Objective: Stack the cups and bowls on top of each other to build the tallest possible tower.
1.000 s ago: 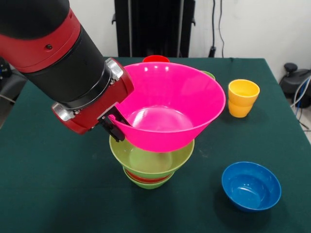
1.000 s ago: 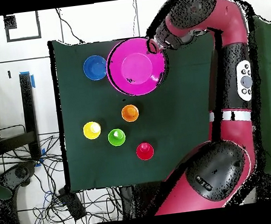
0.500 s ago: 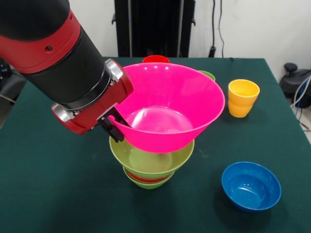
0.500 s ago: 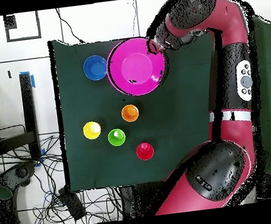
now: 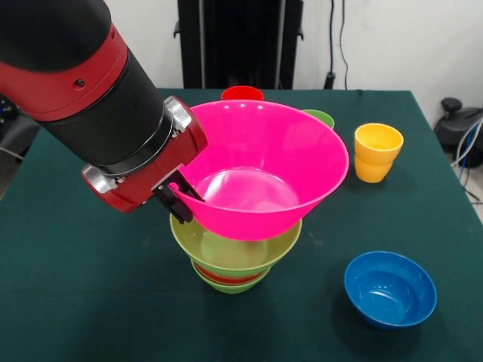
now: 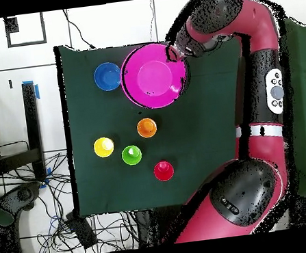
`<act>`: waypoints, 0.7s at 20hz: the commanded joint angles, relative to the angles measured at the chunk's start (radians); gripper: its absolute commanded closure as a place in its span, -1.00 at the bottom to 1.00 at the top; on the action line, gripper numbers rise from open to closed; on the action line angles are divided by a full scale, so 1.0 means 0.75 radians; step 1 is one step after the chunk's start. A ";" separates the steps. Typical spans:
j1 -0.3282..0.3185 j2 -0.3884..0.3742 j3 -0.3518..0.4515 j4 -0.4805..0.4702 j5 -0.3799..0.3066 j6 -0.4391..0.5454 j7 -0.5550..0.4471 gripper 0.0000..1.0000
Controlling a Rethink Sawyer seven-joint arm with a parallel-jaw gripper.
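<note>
Over the bowl stack (image 5: 232,260): hand (image 5: 179,199) pinches pink bowl (image 5: 264,170) rim, tilted, touching large green bowl | step: placing | next: level, lower, let go | blue bowl (image 5: 390,289) waits on tabletop (image 5: 75,294)

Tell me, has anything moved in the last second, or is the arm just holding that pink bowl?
Barely anything. The gripper keeps its hold on the pink bowl's rim, and the bowl has sunk very slightly toward the green bowl beneath. The blue bowl, the cups and the pile have not moved.
</note>
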 commanded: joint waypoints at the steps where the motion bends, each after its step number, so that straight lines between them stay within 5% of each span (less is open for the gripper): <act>1: 0.018 0.007 -0.067 0.000 -0.087 0.013 -0.455 1.00; 14: 0.019 0.012 -0.049 -0.020 -0.097 0.012 -0.476 1.00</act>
